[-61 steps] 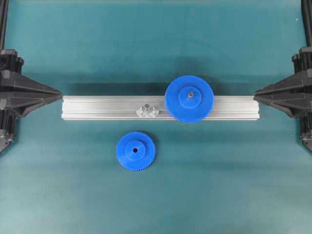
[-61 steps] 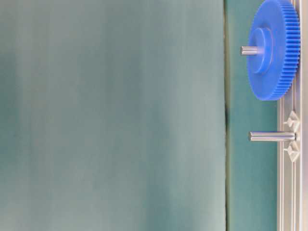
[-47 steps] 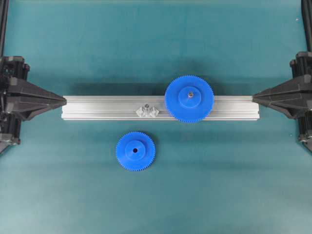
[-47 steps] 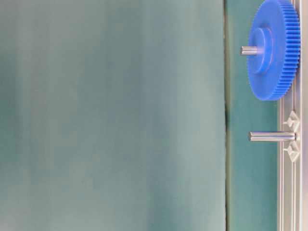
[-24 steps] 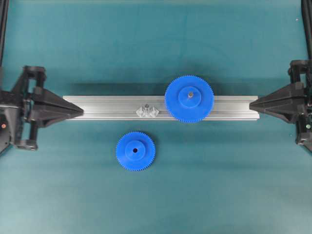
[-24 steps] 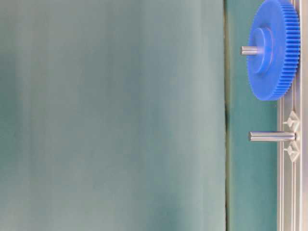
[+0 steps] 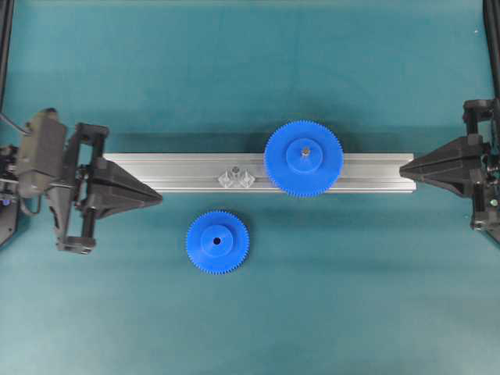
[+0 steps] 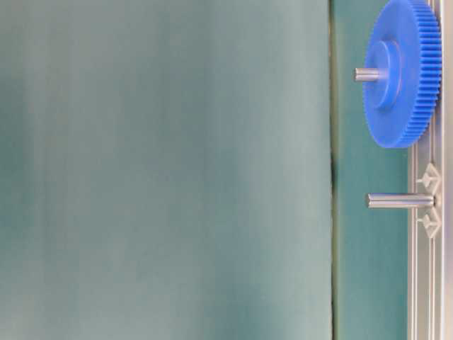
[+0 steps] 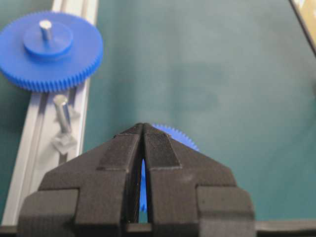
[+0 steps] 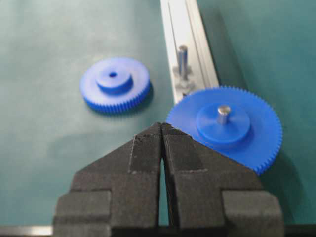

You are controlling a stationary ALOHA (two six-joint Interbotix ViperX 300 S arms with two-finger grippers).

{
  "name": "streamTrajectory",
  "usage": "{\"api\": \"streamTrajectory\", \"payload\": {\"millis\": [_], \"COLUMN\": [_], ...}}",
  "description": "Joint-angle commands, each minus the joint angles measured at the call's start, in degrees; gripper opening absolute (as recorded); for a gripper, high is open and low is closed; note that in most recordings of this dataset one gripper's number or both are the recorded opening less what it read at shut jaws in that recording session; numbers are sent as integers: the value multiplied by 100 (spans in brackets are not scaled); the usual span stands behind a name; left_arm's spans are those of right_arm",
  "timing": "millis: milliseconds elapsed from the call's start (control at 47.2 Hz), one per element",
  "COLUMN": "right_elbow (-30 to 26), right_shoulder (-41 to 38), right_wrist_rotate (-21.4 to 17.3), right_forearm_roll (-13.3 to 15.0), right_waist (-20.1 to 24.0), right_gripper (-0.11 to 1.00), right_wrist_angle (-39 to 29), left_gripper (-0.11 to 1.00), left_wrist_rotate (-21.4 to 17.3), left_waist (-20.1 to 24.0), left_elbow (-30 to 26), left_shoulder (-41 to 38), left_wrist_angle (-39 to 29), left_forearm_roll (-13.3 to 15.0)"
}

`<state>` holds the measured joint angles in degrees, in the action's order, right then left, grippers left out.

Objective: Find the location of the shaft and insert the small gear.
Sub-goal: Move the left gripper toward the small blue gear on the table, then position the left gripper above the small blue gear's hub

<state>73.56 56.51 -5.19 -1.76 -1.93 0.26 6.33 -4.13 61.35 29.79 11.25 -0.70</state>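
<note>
The small gear (image 7: 217, 242) lies flat on the green mat in front of the aluminium rail (image 7: 180, 173); it also shows in the right wrist view (image 10: 115, 83) and partly behind the fingers in the left wrist view (image 9: 178, 138). The shaft (image 7: 233, 173) stands on the rail left of the bigger gear; it shows in the table-level view (image 8: 400, 200), the left wrist view (image 9: 62, 114) and the right wrist view (image 10: 182, 60). My left gripper (image 7: 158, 197) is shut and empty, left of the small gear. My right gripper (image 7: 401, 166) is shut and empty at the rail's right end.
A bigger blue gear (image 7: 303, 158) with a grey pin through its hub sits on the rail right of the shaft. It shows in the table-level view (image 8: 403, 71), the left wrist view (image 9: 49, 49) and the right wrist view (image 10: 227, 126). Green mat surrounds everything.
My left gripper has moved right and slightly forward, from the rail's left end toward the small gear. My right gripper has edged slightly left to the rail's right end. Gears and shaft are unmoved.
</note>
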Motion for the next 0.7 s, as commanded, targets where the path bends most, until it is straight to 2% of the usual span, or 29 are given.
{"api": "streamTrajectory", "payload": {"millis": [0,212,678], "right_elbow": [-53,-35,9], "right_shoulder": [-44,-44,-44], "right_wrist_rotate": [-53,-53,-53], "right_forearm_roll": [-18,-18,-18], "right_waist": [-53,-88,-167], "right_gripper": [0,0,0], "right_wrist_angle": [0,-132,-237], "left_gripper": [1,1,1], "left_wrist_rotate": [18,9,9], "left_waist": [-44,-158,-255], "left_elbow": [-264,-606,-1318], "left_shoulder": [-141,-686,-1758], "left_wrist_angle": [-97,-510,-888], "left_forearm_roll": [-9,-18,-18]}}
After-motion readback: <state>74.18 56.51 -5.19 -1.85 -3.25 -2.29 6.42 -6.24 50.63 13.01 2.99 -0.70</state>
